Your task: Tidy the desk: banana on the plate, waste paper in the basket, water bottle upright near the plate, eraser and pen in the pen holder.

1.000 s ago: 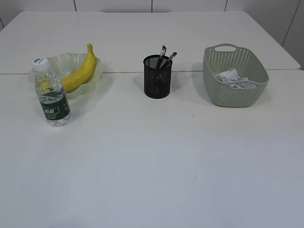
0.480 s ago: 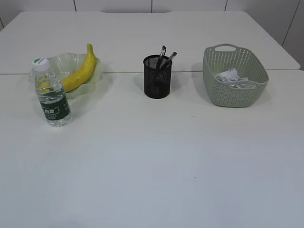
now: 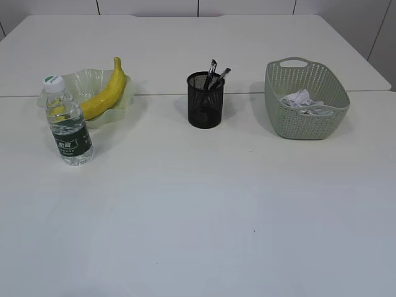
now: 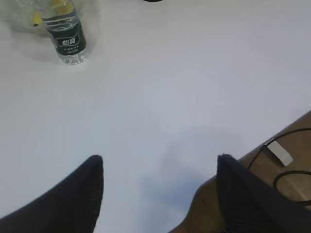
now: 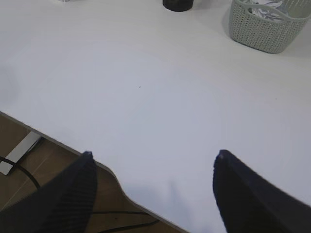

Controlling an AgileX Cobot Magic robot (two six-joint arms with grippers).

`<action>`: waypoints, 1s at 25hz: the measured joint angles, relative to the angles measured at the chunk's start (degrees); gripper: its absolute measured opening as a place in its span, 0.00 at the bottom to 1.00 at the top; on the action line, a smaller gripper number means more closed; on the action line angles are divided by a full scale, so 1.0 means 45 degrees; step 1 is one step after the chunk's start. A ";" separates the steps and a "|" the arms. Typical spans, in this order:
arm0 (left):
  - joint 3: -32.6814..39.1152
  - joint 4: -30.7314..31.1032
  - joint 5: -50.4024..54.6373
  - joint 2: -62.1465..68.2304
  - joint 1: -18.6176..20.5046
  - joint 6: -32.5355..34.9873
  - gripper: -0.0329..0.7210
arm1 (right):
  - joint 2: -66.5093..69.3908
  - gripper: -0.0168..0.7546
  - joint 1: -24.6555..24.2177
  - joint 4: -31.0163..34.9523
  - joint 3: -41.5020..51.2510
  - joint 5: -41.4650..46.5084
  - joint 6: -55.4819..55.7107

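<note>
left wrist view shows the left pincer [image 4: 159, 167] spread and empty over the table [image 4: 160, 97], the upright bottle [image 4: 68, 34] well ahead; right pincer [image 5: 153, 162] spread too, basket [image 5: 267, 29] and pen holder [image 5: 178, 5] far ahead.

One banana [image 3: 105, 94], bottle [image 3: 67, 122], plate [image 3: 79, 83], holder [image 3: 205, 100], basket [image 3: 305, 99]; two pens [image 3: 215, 71].

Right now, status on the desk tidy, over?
Both grippers, left and right, open, empty, back at the near edge. Banana on plate, bottle upright beside it, paper in basket, pens in holder. Eraser not visible.
</note>
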 joint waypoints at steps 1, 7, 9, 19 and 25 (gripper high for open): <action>0.0000 0.0000 0.0000 0.0000 0.0222 0.0000 0.73 | 0.0000 0.74 0.0000 0.0000 0.0000 0.0000 0.0000; 0.0000 0.0000 0.0000 0.0000 0.2180 0.0000 0.73 | 0.0000 0.74 -0.0647 0.0000 0.0000 0.0000 0.0000; 0.0000 0.0000 0.0000 0.0000 0.2936 0.0000 0.73 | 0.0000 0.74 -0.1048 0.0000 0.0000 0.0000 0.0000; 0.0000 0.0000 0.0000 0.0000 0.5327 0.0000 0.73 | 0.0000 0.74 -0.2810 0.0000 0.0000 0.0000 0.0000; 0.0000 0.0000 0.0000 0.0000 0.5381 0.0000 0.73 | 0.0000 0.74 -0.4185 0.0000 0.0000 0.0000 0.0000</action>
